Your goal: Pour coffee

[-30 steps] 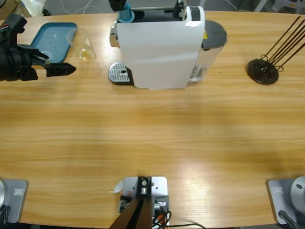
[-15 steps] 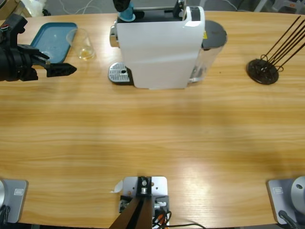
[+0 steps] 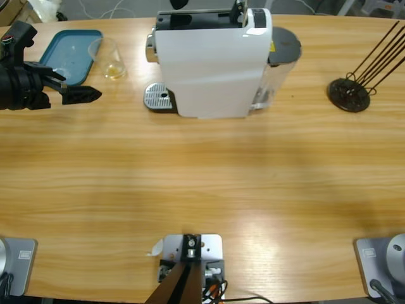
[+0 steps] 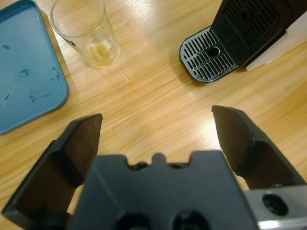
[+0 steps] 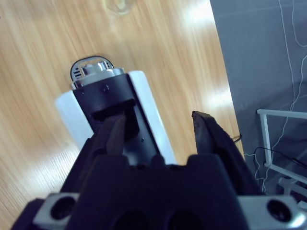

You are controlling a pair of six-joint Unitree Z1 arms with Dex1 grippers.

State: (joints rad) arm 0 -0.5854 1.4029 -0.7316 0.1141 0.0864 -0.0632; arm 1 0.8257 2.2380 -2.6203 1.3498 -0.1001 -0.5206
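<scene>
A clear glass point(image 3: 111, 58) point(image 4: 86, 31) stands beside the teal tray, holding a shallow pool of pale yellowish coffee point(image 3: 114, 71) point(image 4: 101, 50). The white coffee machine point(image 3: 212, 63) point(image 5: 156, 112) stands at the back middle, its metal drip tray point(image 3: 158, 97) point(image 4: 208, 60) bare. My left gripper point(image 3: 81, 94) point(image 4: 158, 116) hovers open, a short way in front of the glass and not touching it. Seen mostly in its wrist view, my right gripper point(image 5: 158, 120) hangs open above the machine's black top slot point(image 5: 110, 96) with nothing between its jaws.
A teal tray point(image 3: 66, 54) point(image 4: 24, 72) lies at the back left, right beside the glass. A black wire rack point(image 3: 349, 94) with long rods stands at the far right. The machine's dark water tank point(image 3: 285, 45) sits on its right side.
The blue thing at the machine's top rear has gone out of the high view, and only the black gripper's tip still shows there. The left arm has barely moved.
</scene>
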